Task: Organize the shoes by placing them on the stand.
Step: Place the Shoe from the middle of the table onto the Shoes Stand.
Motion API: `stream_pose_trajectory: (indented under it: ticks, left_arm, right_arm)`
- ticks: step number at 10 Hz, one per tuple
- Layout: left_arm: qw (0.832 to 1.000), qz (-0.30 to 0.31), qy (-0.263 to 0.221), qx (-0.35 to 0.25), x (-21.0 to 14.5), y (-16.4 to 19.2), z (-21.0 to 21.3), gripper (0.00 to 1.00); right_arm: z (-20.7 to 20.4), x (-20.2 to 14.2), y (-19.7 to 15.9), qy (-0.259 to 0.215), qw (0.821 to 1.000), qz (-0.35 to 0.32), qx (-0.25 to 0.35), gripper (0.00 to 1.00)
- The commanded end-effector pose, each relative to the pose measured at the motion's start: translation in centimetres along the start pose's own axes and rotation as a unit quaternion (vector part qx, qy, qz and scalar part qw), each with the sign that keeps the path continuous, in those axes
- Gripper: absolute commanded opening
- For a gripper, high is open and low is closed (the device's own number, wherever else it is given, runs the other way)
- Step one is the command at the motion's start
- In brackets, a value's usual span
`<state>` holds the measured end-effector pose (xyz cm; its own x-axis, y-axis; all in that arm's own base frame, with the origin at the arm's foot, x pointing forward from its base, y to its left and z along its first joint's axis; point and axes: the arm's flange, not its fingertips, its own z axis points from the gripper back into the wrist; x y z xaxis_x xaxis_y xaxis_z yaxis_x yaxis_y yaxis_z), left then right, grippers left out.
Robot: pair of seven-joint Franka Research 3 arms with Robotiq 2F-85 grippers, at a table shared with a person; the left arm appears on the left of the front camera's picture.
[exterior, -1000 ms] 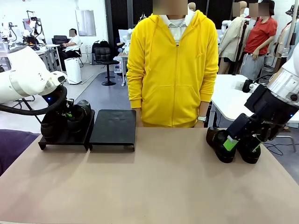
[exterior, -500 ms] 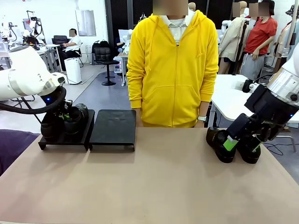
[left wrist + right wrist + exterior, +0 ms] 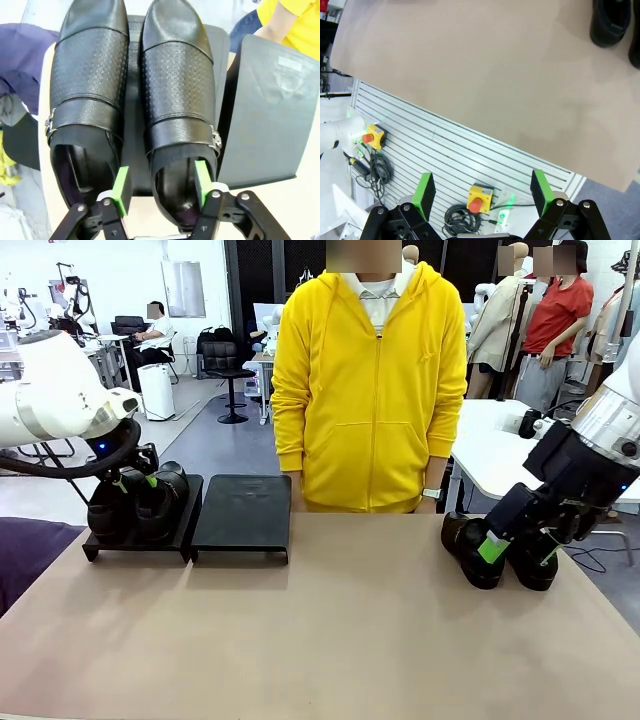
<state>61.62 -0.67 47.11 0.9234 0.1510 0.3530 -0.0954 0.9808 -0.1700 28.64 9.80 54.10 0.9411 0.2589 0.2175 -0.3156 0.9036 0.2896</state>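
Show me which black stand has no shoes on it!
The right-hand stand: its sloped top is bare. The left-hand stand beside it holds two shoes side by side.

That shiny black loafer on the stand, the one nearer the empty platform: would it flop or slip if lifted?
Probably not floppy: the loafer keeps its opening's shape unsupported. Its glossy toe looks slippery; the perforated upper and collar likely offer better grip. It sits level on the sloped stand, so tipping or rolling seems unlikely.
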Motion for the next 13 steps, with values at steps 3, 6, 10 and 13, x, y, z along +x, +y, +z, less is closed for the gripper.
stream_pose_trajectory:
  ticks: [3, 6, 10, 13]
  left_arm:
    - [0.999, -0.015, 0.032, -0.006, -2.7, -2.1, 4.0, 1.00]
    - [0.987, -0.033, 0.129, -0.092, -8.8, -1.9, 11.6, 1.00]
    - [0.962, -0.131, 0.146, -0.192, -25.2, 0.5, 20.6, 1.00]
    - [0.936, -0.261, 0.171, -0.161, -31.9, -2.0, 22.1, 1.00]
  right_arm:
    - [0.0, 0.1, -0.1, -0.002, 1.000, 0.006, 0.014, 1.00]
    - [0.0, 0.1, -0.1, -0.002, 1.000, 0.006, 0.014, 1.00]
    - [0.0, 0.1, -0.1, -0.002, 1.000, 0.006, 0.014, 1.00]
    - [0.0, 0.1, -0.1, -0.002, 1.000, 0.006, 0.014, 1.00]
